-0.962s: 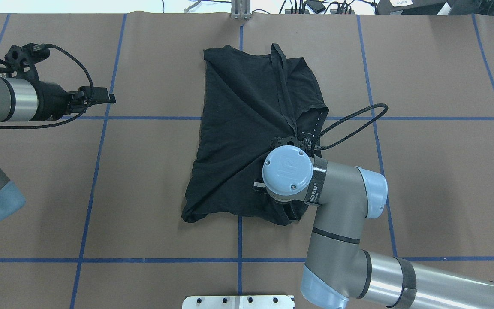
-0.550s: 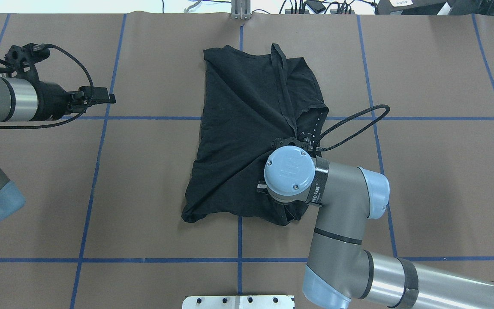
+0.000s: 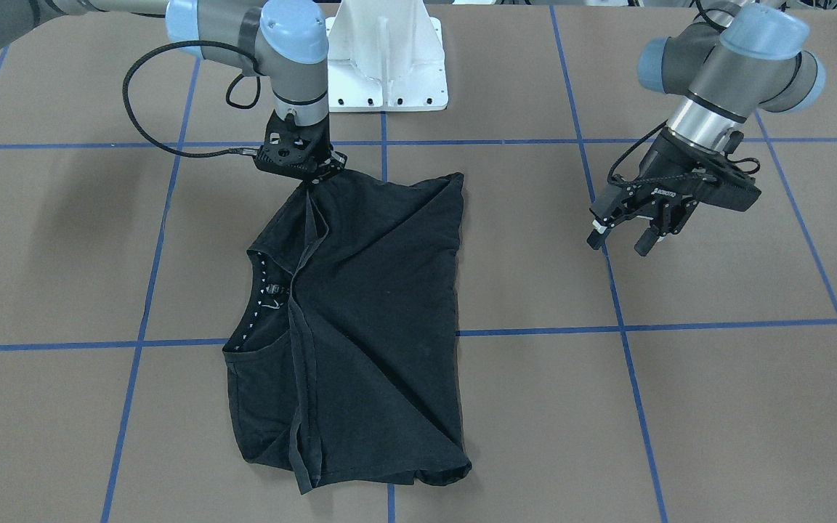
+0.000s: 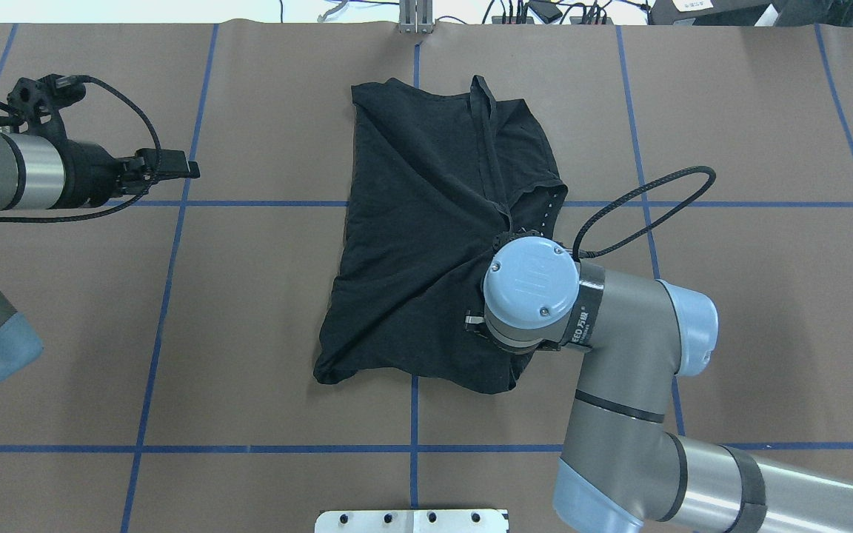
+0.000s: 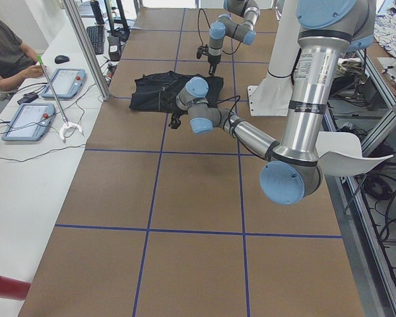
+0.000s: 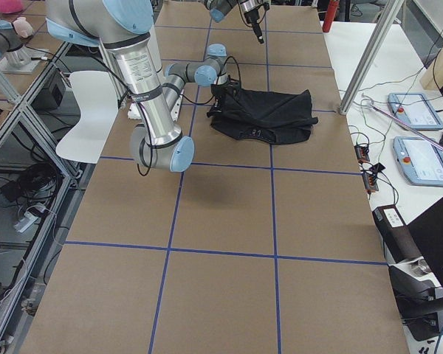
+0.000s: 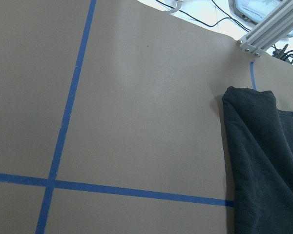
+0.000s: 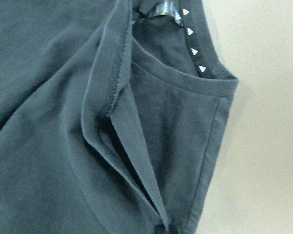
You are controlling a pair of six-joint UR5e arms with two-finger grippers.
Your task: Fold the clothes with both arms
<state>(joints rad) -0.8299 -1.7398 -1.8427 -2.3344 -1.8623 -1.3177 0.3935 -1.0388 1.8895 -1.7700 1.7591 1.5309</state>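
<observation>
Brown tabletop (image 4: 249, 333), right pincer (image 3: 316, 179) tight on T-shirt (image 3: 368, 305), farther right than before; left pincer (image 3: 616, 245) agape.

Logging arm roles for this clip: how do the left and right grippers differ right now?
The left gripper hangs over bare table, clear of the T-shirt; the right gripper sits at its edge nearest the robot. The left's jaws stand open and empty; the right's seem shut on a peak of cloth. The left is tilted; the right points straight down. Both are black.
</observation>
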